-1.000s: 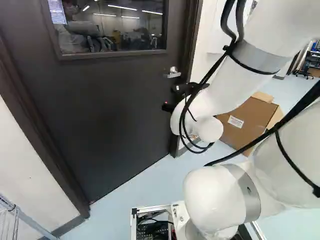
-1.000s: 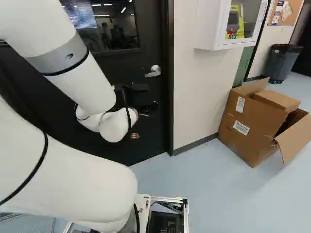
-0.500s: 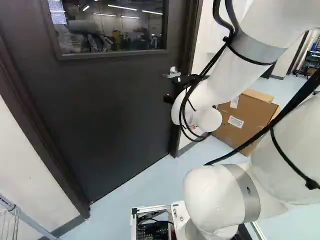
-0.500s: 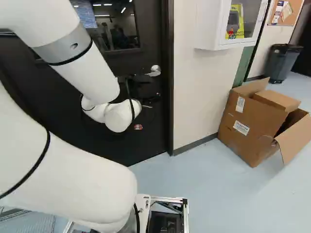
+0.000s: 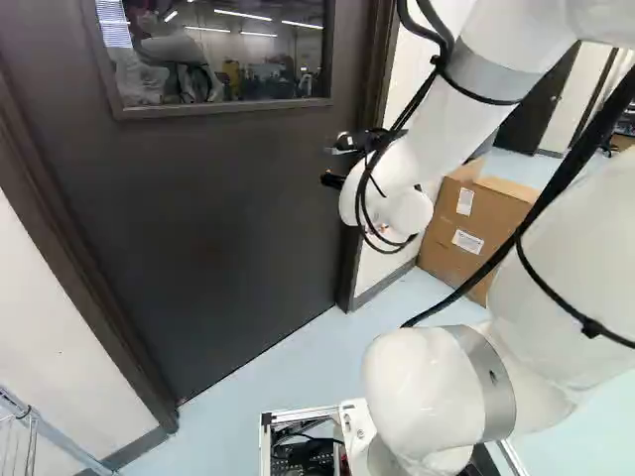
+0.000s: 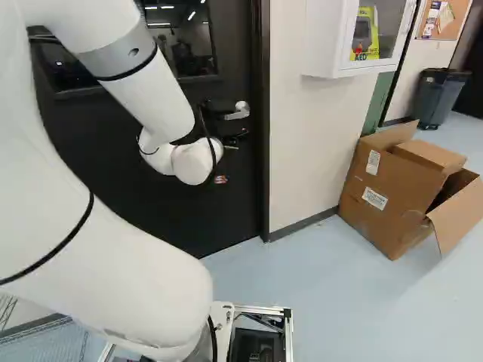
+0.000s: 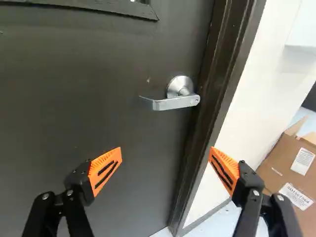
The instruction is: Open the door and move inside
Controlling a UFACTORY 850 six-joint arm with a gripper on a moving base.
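Door (image 7: 74, 108), dark and closed, stands ahead of the end effector (image 7: 165, 151). The end effector is spread wide and has nothing between its two fingers; the orange pads (image 7: 104, 170) stand well apart, with free air between them. Nearest ahead is the lever handle (image 7: 175, 103), a silver one, mounted on the door. It lies past the fingertips, facing the gap between them, and I judge it also a little higher than them. No finger touches it in the wrist view.

The important relation is this: the long axis of the lever runs sideways, nearly along the same line on which the two fingers are spread. Its free end points to the left of the end effector, away from the door frame (image 7: 217, 98). So, to hold the lever across its narrow side, I think the wrist would need to turn; or else one finger could press the free end down from above. A straight approach may bring a finger against the frame – some care is needed.

Further outward, higher than the end effector, is the window (image 5: 213, 50) in the door. To its right comes the wall (image 6: 302, 151), then a cardboard box (image 6: 392, 204) on the floor (image 6: 347, 302).
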